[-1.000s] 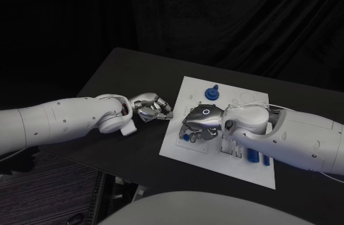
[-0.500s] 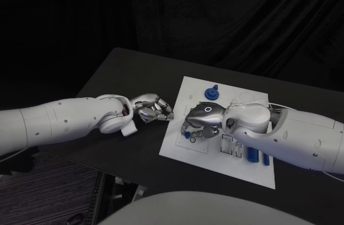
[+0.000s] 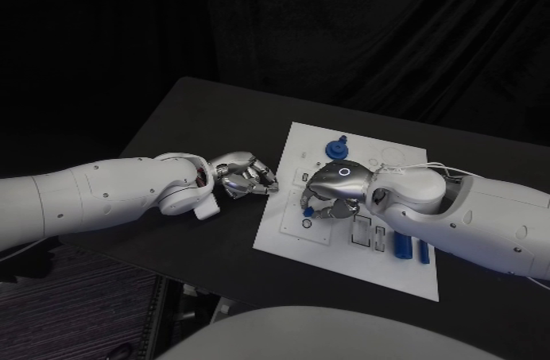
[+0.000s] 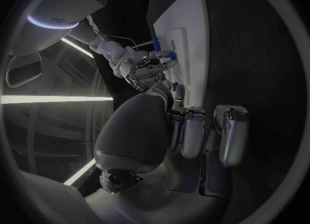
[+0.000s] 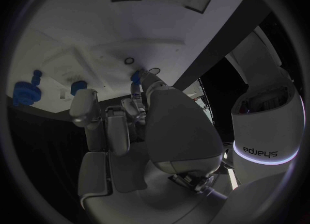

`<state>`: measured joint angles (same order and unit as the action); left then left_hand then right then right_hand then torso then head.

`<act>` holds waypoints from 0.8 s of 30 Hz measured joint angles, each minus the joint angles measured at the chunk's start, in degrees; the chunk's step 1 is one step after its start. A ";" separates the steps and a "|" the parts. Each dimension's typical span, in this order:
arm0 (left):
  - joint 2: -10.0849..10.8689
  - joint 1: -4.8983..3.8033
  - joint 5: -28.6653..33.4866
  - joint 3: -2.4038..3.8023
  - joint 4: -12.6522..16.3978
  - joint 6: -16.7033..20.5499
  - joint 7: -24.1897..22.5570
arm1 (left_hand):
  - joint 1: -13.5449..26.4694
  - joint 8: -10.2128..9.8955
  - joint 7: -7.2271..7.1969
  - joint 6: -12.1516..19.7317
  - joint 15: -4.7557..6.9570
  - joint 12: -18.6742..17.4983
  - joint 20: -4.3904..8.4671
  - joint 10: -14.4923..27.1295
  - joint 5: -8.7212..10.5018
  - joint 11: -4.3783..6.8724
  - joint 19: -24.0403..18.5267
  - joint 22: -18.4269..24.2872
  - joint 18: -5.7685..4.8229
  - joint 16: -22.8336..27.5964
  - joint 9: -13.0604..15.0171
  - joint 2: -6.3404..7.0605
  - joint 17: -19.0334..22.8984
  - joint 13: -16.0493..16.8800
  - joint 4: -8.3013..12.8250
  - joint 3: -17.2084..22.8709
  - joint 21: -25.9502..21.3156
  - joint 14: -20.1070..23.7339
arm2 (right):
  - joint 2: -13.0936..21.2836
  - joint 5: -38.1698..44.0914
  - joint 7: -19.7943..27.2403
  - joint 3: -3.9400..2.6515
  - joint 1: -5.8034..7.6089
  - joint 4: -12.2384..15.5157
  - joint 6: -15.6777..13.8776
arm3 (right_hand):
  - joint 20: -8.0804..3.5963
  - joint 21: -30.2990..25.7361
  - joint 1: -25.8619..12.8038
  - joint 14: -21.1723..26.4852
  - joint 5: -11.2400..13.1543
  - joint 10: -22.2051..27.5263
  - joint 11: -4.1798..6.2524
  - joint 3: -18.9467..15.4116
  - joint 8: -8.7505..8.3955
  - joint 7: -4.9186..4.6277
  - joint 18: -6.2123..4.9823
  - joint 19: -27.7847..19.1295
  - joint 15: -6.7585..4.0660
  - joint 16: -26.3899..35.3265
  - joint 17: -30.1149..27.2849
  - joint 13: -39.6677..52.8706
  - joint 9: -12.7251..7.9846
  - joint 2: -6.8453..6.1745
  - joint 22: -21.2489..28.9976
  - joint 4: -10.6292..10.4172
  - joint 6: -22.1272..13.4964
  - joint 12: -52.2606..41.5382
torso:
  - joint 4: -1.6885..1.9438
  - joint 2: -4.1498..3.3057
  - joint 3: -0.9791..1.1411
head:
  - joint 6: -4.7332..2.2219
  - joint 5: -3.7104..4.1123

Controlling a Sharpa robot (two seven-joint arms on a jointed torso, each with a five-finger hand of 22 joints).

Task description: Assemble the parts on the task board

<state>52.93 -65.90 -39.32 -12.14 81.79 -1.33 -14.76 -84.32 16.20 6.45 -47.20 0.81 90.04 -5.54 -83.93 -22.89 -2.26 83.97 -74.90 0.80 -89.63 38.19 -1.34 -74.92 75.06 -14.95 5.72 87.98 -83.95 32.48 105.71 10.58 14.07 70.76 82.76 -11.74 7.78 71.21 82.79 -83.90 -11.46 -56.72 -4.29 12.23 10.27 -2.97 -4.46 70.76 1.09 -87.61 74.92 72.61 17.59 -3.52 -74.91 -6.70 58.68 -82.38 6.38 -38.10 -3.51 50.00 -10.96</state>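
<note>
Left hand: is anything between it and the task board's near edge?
Nothing visible. The left hand is held above the black table just beside the task board, with bare tabletop between. The right hand is already over the board.

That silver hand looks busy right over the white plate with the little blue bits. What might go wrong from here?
Two things, I would guess. The right hand hangs over the task board, holding a small blue part in its fingers, so a careless move might knock that part out of its grip. The left hand is held above the black table right at the board's edge; if it comes down, a nudge from it might shift the whole board and spoil the right hand's aim.
</note>
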 measured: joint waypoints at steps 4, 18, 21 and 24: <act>-0.16 0.08 0.27 0.00 0.05 0.01 -0.12 | 0.59 0.00 0.00 0.00 0.00 0.00 0.00 0.00 1.47 0.00 0.00 0.00 0.01 0.00 -0.03 0.01 0.00 0.00 -0.71 0.03 -0.26 0.00 | 1.35 0.11 -0.54 0.11 -0.03 0.57 -1.29 | 0.00 0.00 -0.13 0.00 -0.03 -0.56 0.08 -0.32 0.01 -0.01 0.00 0.00 0.00 0.00 0.00 0.27 2.34 0.13 0.00 -0.17 0.01 -0.23 | -0.10 0.01 0.02 | 0.00 0.13; -1.98 0.86 0.69 0.01 0.22 -0.26 -0.48 | 4.05 -4.90 1.63 2.06 -0.94 -0.01 -0.83 0.02 6.57 -1.01 -0.01 0.00 0.00 0.00 -6.24 0.52 0.00 -0.06 -1.74 -0.18 -0.59 -0.10 | 3.40 0.24 -2.78 0.12 -0.04 2.29 -8.49 | -0.29 -1.85 -0.84 0.00 -0.67 -1.54 0.10 -0.64 0.32 -0.02 -0.95 -1.35 0.00 0.80 0.00 0.52 4.43 0.02 0.00 -0.16 0.00 -0.44 | -0.19 0.01 0.01 | 0.00 0.92; -2.59 1.15 0.73 0.01 0.23 -0.40 -0.69 | 4.47 -5.56 1.84 2.27 -1.35 -0.02 -1.17 -0.18 7.35 -1.28 0.07 0.00 0.00 0.00 -7.24 0.67 0.00 -0.06 -1.62 -0.69 -0.59 -0.10 | 3.60 0.25 -3.23 0.11 -0.04 2.65 -10.06 | -0.29 -1.85 -0.68 0.00 -0.76 -1.54 0.10 -0.65 0.52 -0.03 -0.95 -1.35 0.00 0.80 0.00 0.52 4.43 0.17 0.00 -0.15 -0.02 -0.67 | -0.25 0.01 0.01 | 0.00 0.94; -3.00 1.41 0.75 0.01 0.26 -0.58 -0.89 | 4.75 -5.96 1.85 2.27 -1.34 -0.01 -1.25 -0.02 7.94 -1.45 -0.01 0.00 0.00 0.00 -8.05 0.39 0.00 -0.07 -1.49 -1.04 -0.59 -0.10 | 3.77 0.26 -3.68 0.11 -0.04 3.00 -11.39 | -0.29 -1.85 -0.60 0.00 -1.16 -1.53 0.10 -0.70 0.77 -0.11 -0.95 -1.35 0.00 0.80 0.00 0.52 4.43 0.24 0.00 -0.10 -0.12 -0.67 | -0.23 -0.01 0.03 | 0.00 1.19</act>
<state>49.92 -64.49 -38.57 -12.13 82.05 -1.91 -15.66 -79.58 10.24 8.30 -44.93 -0.53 90.03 -6.79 -83.95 -14.94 -3.71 83.96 -74.90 0.79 -89.63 30.15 -0.95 -74.92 74.99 -16.44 4.68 87.39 -84.05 36.25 105.97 6.91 14.18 70.72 85.75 -23.13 7.49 69.37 82.19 -83.90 -12.61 -58.25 -4.19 11.53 11.04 -3.08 -5.41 69.41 1.08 -86.82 74.92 73.13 22.02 -3.28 -74.90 -6.80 58.56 -83.04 6.16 -38.11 -3.48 50.00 -9.77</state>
